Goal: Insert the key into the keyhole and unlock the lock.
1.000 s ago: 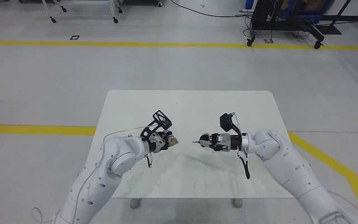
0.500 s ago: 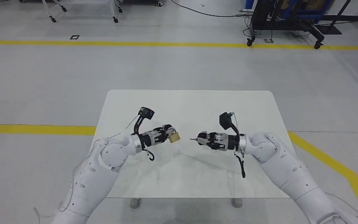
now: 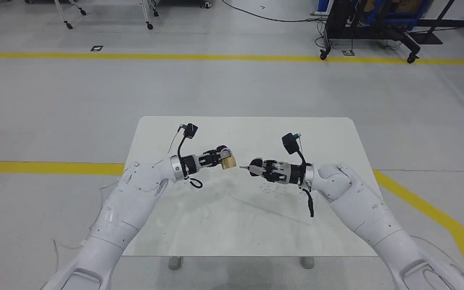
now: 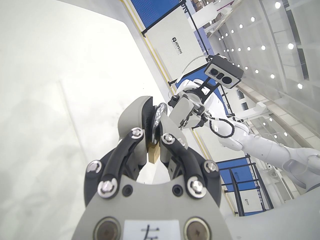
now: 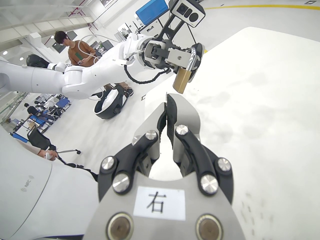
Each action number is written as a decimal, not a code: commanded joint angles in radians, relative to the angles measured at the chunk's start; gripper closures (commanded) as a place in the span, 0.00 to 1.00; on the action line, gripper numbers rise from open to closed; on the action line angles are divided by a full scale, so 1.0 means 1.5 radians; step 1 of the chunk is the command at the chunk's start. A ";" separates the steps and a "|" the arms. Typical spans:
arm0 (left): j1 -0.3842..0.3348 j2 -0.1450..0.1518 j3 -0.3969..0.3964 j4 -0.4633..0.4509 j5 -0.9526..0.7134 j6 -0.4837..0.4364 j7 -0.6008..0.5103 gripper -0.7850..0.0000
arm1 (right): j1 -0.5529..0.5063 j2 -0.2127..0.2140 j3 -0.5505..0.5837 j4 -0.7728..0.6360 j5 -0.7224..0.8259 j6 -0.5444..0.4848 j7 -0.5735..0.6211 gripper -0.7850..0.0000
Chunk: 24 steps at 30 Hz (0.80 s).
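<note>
Padlock hangs in left gripper, near key in right gripper.

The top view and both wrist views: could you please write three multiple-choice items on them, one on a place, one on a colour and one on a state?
1. Where is the padlock?
A. on a shelf
B. in the left gripper
C. on the floor

2. What colour is the padlock's body?
A. red
B. black
C. brass-gold

3. What is the state of the key?
A. fully in the keyhole
B. held in the right gripper, short of the padlock
C. dropped on the floor

Answers:
1 B, the left gripper is shut on it.
2 C, the hanging body is brass-gold.
3 B, the top view shows a gap between key tip and padlock.
</note>
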 commanded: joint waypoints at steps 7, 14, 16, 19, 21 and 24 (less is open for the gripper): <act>0.009 -0.006 -0.001 0.017 -0.189 0.153 -0.101 1.00 | -0.018 0.000 0.017 -0.016 -0.017 0.017 -0.049 1.00; -0.029 -0.018 0.023 0.072 -0.248 0.304 -0.147 1.00 | -0.048 0.005 0.056 -0.029 -0.043 0.018 -0.109 1.00; -0.040 -0.022 0.025 0.082 -0.254 0.312 -0.130 1.00 | -0.058 0.007 0.070 -0.031 -0.045 0.026 -0.120 1.00; -0.054 -0.028 0.036 0.098 -0.258 0.323 -0.123 1.00 | -0.064 0.009 0.081 -0.032 -0.048 0.044 -0.131 1.00; -0.058 -0.031 0.039 0.106 -0.264 0.322 -0.121 1.00 | -0.064 0.009 0.081 -0.032 -0.048 0.044 -0.131 1.00; -0.058 -0.031 0.039 0.106 -0.264 0.322 -0.121 1.00 | -0.064 0.009 0.081 -0.032 -0.048 0.044 -0.131 1.00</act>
